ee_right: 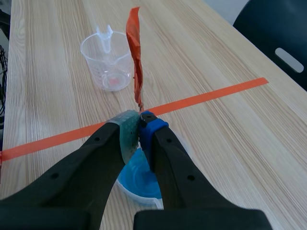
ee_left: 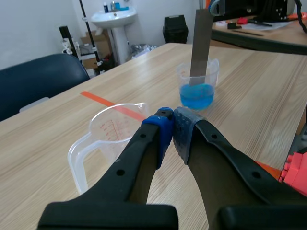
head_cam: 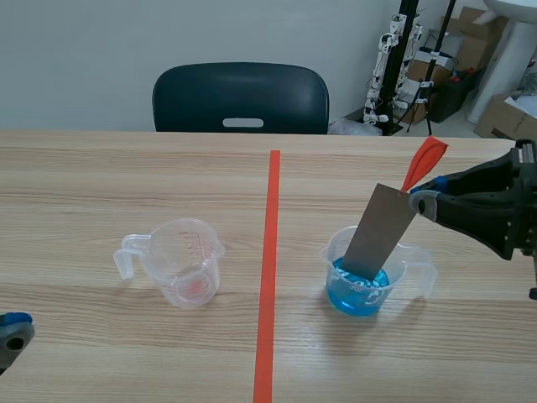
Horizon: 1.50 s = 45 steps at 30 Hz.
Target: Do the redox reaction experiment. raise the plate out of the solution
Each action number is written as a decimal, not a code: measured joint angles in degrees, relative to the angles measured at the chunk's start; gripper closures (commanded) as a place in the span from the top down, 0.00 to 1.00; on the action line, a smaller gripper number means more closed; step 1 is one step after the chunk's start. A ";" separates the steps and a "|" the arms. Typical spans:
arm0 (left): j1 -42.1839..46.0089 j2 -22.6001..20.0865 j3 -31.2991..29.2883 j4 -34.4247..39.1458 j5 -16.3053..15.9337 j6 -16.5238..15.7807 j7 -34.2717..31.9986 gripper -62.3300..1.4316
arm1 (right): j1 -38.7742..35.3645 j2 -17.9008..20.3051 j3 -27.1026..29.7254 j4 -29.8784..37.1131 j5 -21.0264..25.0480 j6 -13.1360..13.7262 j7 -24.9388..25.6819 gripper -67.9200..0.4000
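A grey metal plate point(head_cam: 382, 231) stands tilted in a clear cup of blue solution point(head_cam: 361, 290), its lower end down in the cup at the liquid. My right gripper point(head_cam: 422, 200) is shut on the plate's upper end, where an orange-red strip point(head_cam: 424, 159) sticks up. In the right wrist view the strip point(ee_right: 135, 52) rises from between the right gripper point(ee_right: 140, 125), with the blue cup point(ee_right: 136, 179) right beneath. My left gripper point(ee_left: 172, 129) is shut on nothing at the table's near left point(head_cam: 13, 329), just short of an empty clear cup point(ee_left: 112, 132). From there the plate point(ee_left: 201, 40) and blue cup point(ee_left: 196, 93) lie farther ahead.
The empty measuring cup point(head_cam: 186, 262) stands left of the orange-red tape line point(head_cam: 268, 277). A dark chair point(head_cam: 241, 98) is at the table's far edge. A red-pink object point(ee_left: 295, 170) shows beside the left gripper, off the table edge.
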 measured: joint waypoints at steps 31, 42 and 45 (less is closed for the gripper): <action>-30.82 12.92 12.68 11.30 3.50 -12.94 50.56 0.06 | 0.09 9.73 5.31 10.64 11.56 0.00 -9.09 0.02; -37.44 21.84 14.45 11.30 6.40 -14.08 59.39 0.06 | 0.09 12.02 7.98 13.31 14.14 0.00 -12.59 0.02; -38.36 23.87 15.96 11.30 6.51 -14.08 60.67 0.06 | 0.11 12.81 8.26 14.10 14.60 0.02 -12.44 0.02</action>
